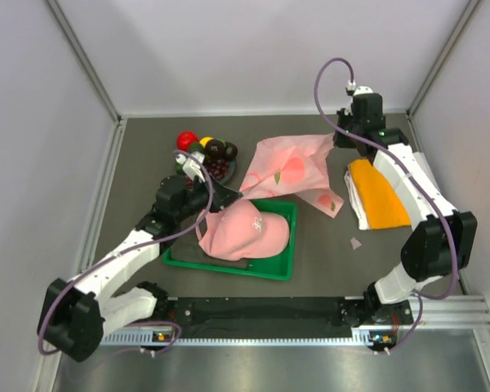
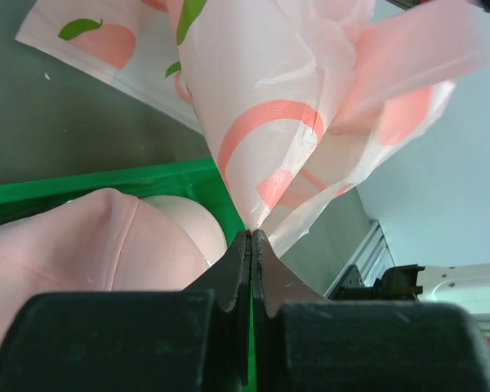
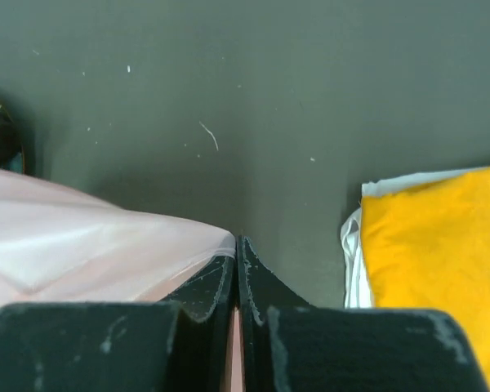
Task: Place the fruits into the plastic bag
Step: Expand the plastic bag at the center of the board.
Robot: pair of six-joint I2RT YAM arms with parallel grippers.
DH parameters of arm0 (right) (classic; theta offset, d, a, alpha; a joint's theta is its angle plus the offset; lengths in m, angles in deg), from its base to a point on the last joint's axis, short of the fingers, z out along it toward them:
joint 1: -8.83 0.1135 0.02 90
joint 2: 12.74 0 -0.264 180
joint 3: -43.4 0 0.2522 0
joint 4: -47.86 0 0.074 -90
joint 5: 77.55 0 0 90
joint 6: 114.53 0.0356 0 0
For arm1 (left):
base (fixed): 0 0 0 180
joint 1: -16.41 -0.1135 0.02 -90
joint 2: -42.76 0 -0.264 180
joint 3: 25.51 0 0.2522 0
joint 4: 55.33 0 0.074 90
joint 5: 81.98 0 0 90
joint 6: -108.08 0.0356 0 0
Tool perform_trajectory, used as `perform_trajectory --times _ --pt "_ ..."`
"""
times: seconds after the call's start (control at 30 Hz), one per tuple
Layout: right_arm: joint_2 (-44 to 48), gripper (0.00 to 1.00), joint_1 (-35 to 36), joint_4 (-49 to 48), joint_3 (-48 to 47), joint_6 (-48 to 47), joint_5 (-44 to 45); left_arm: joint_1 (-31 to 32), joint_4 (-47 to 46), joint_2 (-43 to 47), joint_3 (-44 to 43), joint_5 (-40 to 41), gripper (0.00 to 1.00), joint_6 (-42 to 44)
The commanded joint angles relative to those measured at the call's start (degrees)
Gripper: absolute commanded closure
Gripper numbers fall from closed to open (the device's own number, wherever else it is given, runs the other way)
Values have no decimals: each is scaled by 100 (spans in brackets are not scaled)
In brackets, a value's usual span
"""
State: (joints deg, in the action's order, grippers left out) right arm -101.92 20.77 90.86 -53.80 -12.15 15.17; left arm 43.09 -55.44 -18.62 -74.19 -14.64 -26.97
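The plastic bag (image 1: 291, 167), thin pink with peach prints, hangs stretched between both arms over the table's middle. My left gripper (image 1: 231, 194) is shut on its lower left edge; in the left wrist view the film (image 2: 286, 122) rises straight out of the pinched tips (image 2: 251, 235). My right gripper (image 1: 339, 137) is shut on the bag's upper right corner, and the pink film (image 3: 90, 245) runs into its closed jaws (image 3: 238, 242). The fruits (image 1: 206, 152), a red one, a yellow one, dark round ones and grapes, lie in a pile at the back left, just behind the left gripper.
A green tray (image 1: 282, 265) at the front centre holds a pink cap (image 1: 245, 229). A folded orange cloth (image 1: 377, 193) on white fabric lies at the right, under the right arm. A small scrap (image 1: 355, 242) lies below it.
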Motion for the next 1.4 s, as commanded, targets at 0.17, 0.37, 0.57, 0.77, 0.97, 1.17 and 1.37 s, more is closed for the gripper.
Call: perform_trajectory --times 0.17,0.37,0.57,0.77,0.97,1.17,1.37 --pt "-862 100 -412 592 -1683 -359 870 -312 2046 1049 -270 498 100 709" --pt "-1013 100 -597 803 -2080 -597 1020 -338 2257 1252 -235 674 100 691" --pt "-671 100 -562 312 -1362 -360 -226 -330 1731 848 -86 482 100 429" --pt "-424 100 35 -190 -517 -368 -404 258 930 145 -287 867 100 85" --pt "-337 100 396 -76 -191 -351 -413 1032 342 -558 -525 1053 100 -12" --pt "216 58 423 284 38 -254 -527 1094 17 -708 -323 1079 100 -161" --pt "1236 28 423 961 204 -166 -562 1094 -37 -533 -121 1255 100 -293"
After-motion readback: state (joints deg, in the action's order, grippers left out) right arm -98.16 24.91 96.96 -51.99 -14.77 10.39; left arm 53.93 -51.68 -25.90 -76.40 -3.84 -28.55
